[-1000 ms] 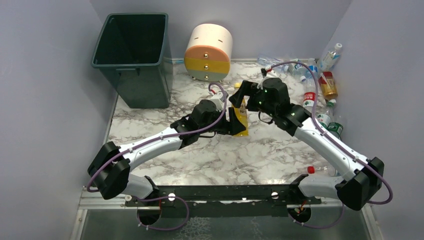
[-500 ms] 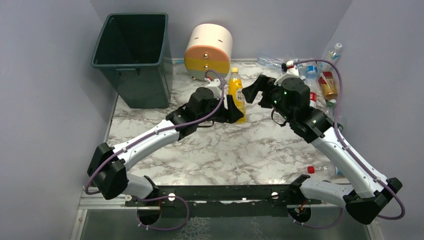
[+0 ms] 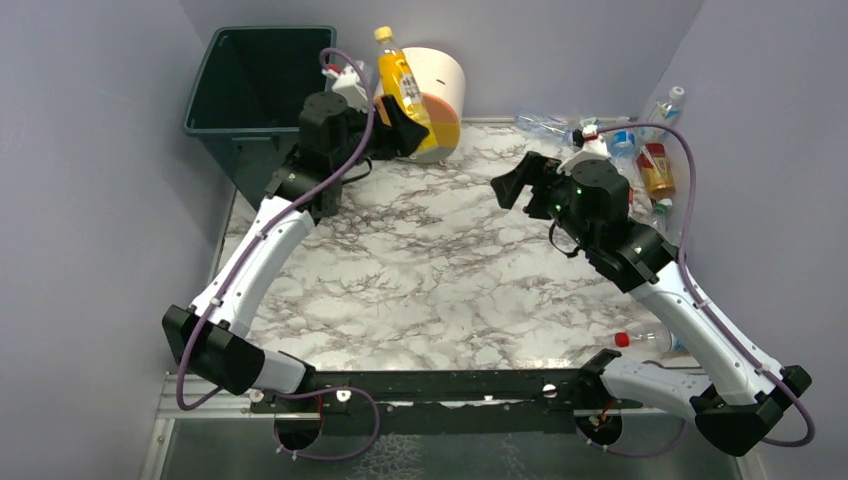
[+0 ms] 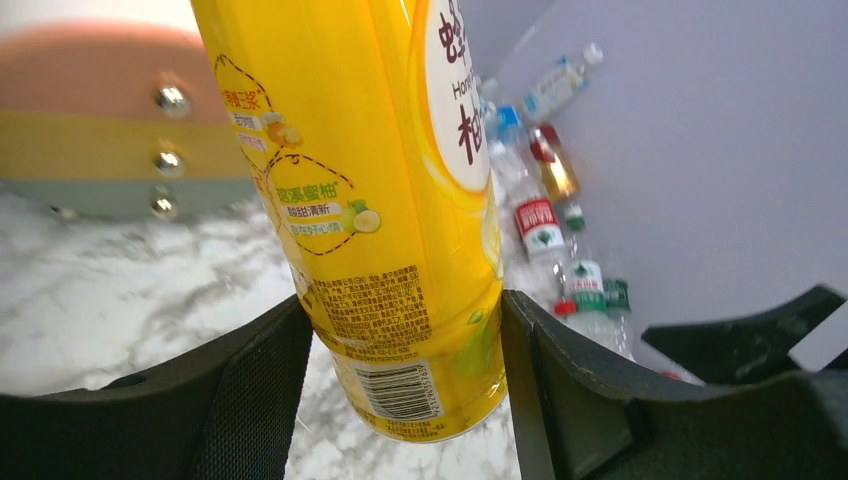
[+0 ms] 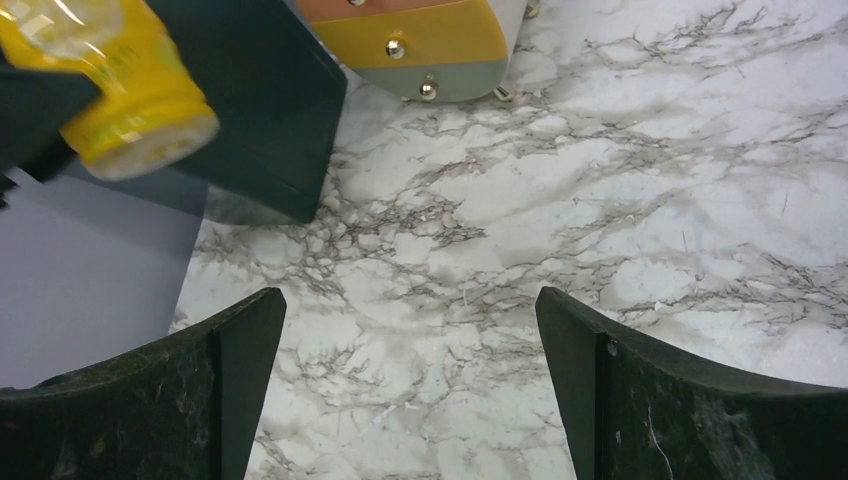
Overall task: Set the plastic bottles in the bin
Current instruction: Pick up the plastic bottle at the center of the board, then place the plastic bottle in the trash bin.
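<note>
As left hand (image 4: 400, 375) grips bottle (image 4: 360, 180), bin (image 3: 250, 90) part-hidden

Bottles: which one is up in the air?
The yellow-orange bottle, gripped in the left hand near the bin. The other bottles rest on the table.

A grey-veined marble tabletop (image 3: 450, 290) is enclosed by plain lavender walls (image 3: 90, 200) on the left, right and far sides. A round cream, yellow and grey drawer unit (image 3: 445, 90) is seen at its far edge.

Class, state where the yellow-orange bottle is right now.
Top view, far left: the yellow-orange bottle is clamped in the left gripper, in the air between the bin and the round drawer unit.
</note>
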`<state>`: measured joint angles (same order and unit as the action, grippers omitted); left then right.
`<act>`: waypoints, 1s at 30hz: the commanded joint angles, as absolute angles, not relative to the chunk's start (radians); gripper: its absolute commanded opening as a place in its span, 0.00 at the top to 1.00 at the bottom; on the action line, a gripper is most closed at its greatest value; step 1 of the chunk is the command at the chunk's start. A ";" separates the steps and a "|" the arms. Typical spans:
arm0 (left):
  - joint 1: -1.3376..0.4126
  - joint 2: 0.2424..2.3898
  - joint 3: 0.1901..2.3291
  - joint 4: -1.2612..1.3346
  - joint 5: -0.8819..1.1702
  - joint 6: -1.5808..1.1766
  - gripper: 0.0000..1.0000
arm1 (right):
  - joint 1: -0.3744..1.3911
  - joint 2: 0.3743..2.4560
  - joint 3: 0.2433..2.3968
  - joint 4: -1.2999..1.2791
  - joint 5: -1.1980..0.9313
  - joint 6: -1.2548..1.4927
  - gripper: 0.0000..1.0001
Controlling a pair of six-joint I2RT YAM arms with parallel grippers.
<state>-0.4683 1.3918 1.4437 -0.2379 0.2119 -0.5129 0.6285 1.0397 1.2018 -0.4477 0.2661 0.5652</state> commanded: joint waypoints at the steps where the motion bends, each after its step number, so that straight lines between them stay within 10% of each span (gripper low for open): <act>1: -0.366 1.410 1.603 -0.305 0.277 -0.453 0.46 | 0.634 1.021 1.179 -0.444 0.286 0.559 0.01; 23: 0.244 1.655 1.928 -0.336 0.453 -0.615 0.45 | 0.634 1.017 1.114 -0.412 0.244 0.576 0.01; 30: 0.262 1.695 1.892 -0.389 0.453 -0.592 0.29 | 0.634 1.028 1.112 -0.409 0.243 0.576 0.01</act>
